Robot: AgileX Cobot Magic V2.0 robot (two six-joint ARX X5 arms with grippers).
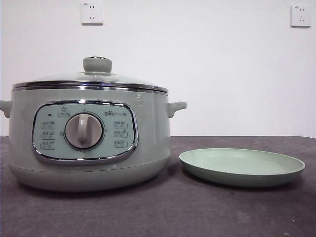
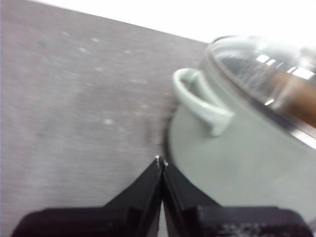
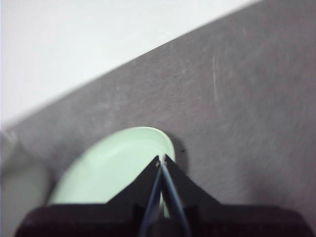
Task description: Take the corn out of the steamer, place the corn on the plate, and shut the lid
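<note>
Sitting upright, lid (image 1: 91, 79) on steamer (image 1: 89, 143) | plate (image 1: 242, 167) flat beside | left end effector (image 2: 161, 161), right end effector (image 3: 161, 159) closed, empty

The lid (image 1: 91, 79) sits on the steamer (image 1: 84, 143), plate (image 1: 242, 168) just right.

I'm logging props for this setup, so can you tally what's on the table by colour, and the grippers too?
Pale green things: 2, the steamer and the plate.
Glass and steel with a green knob: 1, the lid, on the steamer.
Orange-brown, blurred under the lid: 1, seemingly the corn.
Black grippers: 2, left gripper and right gripper, both shut.
Total: 6.
</note>
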